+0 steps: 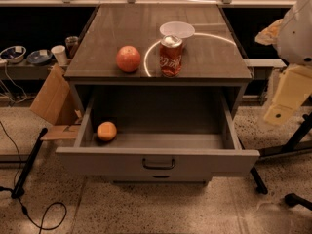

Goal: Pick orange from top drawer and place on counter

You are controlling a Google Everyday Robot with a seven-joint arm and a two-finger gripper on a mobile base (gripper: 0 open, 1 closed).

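Note:
The orange (106,131) lies in the front left corner of the open top drawer (158,161), which is pulled out of the grey cabinet and has a dark wire handle on its front. The counter (122,28) is the dark wood-grain top above it. My gripper (285,99) shows as a cream-coloured part at the right edge of the camera view. It hangs beside the cabinet, well to the right of the drawer and far from the orange, touching nothing.
On the counter stand a reddish apple (128,58), a red soda can (171,56) and a white bowl (177,29) behind the can. A cardboard box (51,99) leans left of the cabinet. Black stand legs (29,165) and cables lie on the floor.

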